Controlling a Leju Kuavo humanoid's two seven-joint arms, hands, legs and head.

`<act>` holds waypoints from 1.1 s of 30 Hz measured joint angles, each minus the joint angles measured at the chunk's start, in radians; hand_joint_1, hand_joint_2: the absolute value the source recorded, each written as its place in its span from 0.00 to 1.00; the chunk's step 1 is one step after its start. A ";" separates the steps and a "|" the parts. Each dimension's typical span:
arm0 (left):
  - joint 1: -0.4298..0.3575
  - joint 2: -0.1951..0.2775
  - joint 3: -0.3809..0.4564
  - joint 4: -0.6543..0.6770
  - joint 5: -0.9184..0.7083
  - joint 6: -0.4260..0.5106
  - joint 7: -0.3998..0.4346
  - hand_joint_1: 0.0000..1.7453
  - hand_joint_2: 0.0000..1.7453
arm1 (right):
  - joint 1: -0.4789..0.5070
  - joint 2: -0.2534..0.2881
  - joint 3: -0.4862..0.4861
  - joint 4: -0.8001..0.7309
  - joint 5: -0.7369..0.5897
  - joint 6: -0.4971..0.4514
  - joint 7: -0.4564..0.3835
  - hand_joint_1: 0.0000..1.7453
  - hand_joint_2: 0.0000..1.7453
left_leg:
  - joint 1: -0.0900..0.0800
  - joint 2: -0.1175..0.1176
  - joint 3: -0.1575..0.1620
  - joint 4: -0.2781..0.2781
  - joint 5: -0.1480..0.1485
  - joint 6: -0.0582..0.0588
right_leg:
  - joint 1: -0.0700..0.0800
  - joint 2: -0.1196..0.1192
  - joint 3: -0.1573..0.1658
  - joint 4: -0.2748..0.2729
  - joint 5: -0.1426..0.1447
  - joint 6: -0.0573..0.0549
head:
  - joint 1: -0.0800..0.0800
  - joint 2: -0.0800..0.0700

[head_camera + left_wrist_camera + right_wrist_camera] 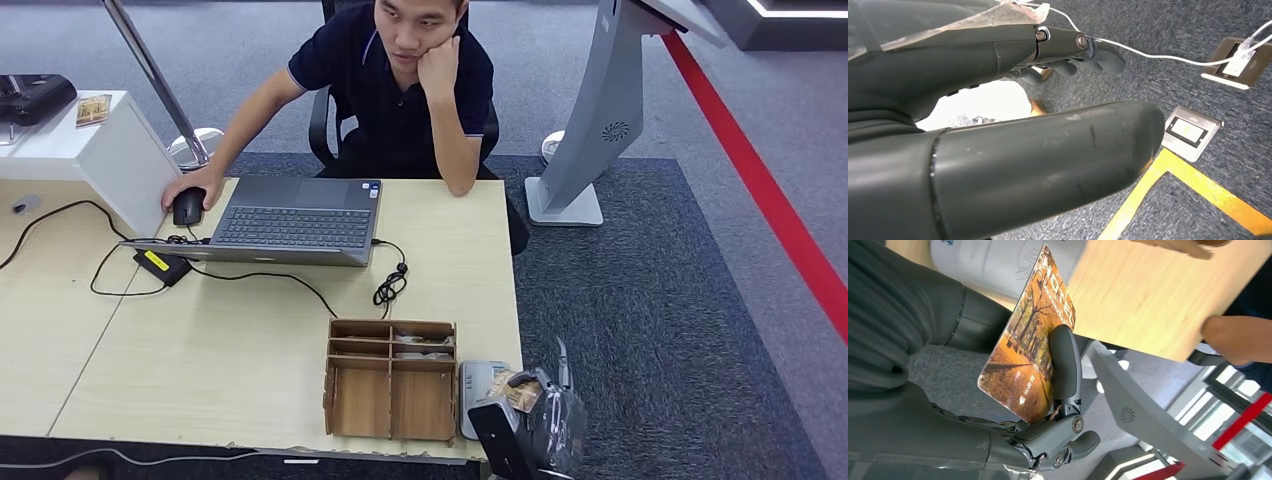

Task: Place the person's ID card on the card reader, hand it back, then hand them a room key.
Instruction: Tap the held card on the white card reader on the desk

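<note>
My right hand (540, 425) is at the table's near right corner and pinches a card (518, 390) printed with an orange autumn tree scene. In the right wrist view the card (1030, 350) stands tilted between the thumb and a dark finger (1064, 365) of my right hand (1048, 410). It is close over the white card reader (993, 260). That card reader (478, 392) lies flat beside a wooden organiser (390, 385). My left hand (1068, 55) hangs above the carpet, holding nothing, its fingers loosely bent.
A person sits behind the table, one hand (190, 190) on a mouse, the other against the cheek. An open laptop (290, 220) with cables lies in front of them. The organiser's right back slots hold small clear plastic packets. A grey kiosk stand (590, 130) rises at the right.
</note>
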 joint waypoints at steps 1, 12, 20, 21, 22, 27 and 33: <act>0.000 0.000 0.000 0.000 0.000 0.000 0.000 0.00 0.00 | 0.001 -0.002 0.000 0.005 0.003 0.000 0.007 1.00 1.00 | 0.000 0.000 0.000 0.000 0.000 0.000 | 0.000 0.000 0.000 0.000 0.000 0.000 | 0.000 0.000; 0.000 0.000 0.000 0.000 0.000 0.000 0.000 0.00 0.00 | 0.003 -0.009 0.000 0.067 0.053 0.000 0.017 1.00 1.00 | 0.000 0.000 0.000 0.000 0.000 0.000 | 0.000 0.000 0.000 0.000 0.000 0.000 | 0.000 0.000; 0.000 0.000 0.000 0.000 0.000 0.000 0.000 0.00 0.00 | 0.000 -0.017 0.007 0.110 0.069 0.000 0.037 1.00 1.00 | 0.000 0.000 0.000 0.000 0.000 0.000 | 0.000 0.000 0.000 0.000 0.000 0.000 | 0.000 0.000; 0.000 0.000 0.000 0.000 0.000 0.000 0.000 0.00 0.00 | -0.001 -0.018 0.008 0.115 0.069 0.000 0.038 1.00 1.00 | 0.000 0.000 0.000 0.000 0.000 0.000 | 0.000 0.000 0.000 0.000 0.000 0.000 | 0.000 0.000; 0.000 0.000 0.000 0.000 0.000 0.000 0.000 0.00 0.00 | -0.002 -0.019 0.010 0.119 0.069 0.000 0.039 1.00 1.00 | 0.000 0.000 0.000 0.000 0.000 0.000 | 0.000 0.000 0.000 0.000 0.000 0.000 | 0.000 0.000; 0.000 0.000 0.000 0.000 0.001 0.000 0.003 0.00 0.00 | -0.006 -0.022 0.015 0.140 0.070 0.000 0.039 1.00 1.00 | 0.000 0.000 0.000 0.000 0.000 0.000 | 0.000 0.000 0.000 0.000 0.000 0.000 | 0.000 0.000; 0.000 0.000 0.001 0.000 0.004 0.000 0.003 0.00 0.00 | -0.011 -0.023 0.019 0.156 0.073 0.000 0.043 1.00 1.00 | 0.000 0.000 0.000 0.000 0.000 0.000 | 0.000 0.000 0.000 0.000 0.000 0.000 | 0.000 0.000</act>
